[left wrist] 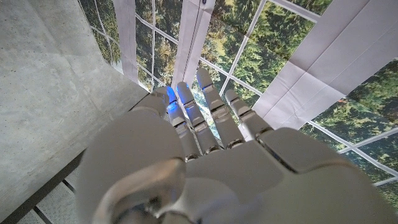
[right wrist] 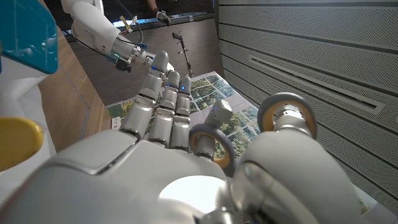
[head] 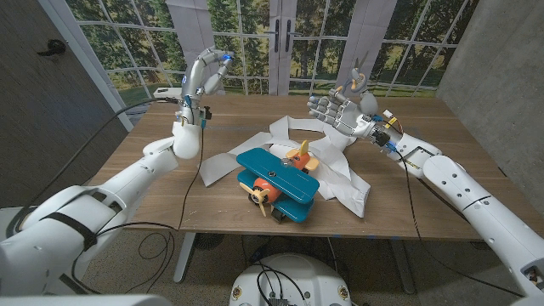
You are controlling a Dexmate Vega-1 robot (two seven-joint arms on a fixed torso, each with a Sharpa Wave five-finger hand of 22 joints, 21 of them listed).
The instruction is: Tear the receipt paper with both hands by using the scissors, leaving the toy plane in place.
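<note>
Toy plane (head: 276,183), blue with orange nose, sits nearest on the tabletop (head: 425,183), resting on the crumpled white receipt paper (head: 340,174) spread beneath and behind it. Scissors visible. Left robot hand (head: 202,76) raised high, fingers loosely apart, holding nothing. Right robot hand (head: 338,109) hovers above the paper's far side, spread, holding the scissors. Best approach: pinch the paper on free edges well apart from the plane, pull gently.

white arms (head: 127,183) — silver fingers (left wrist: 208,102)
</note>
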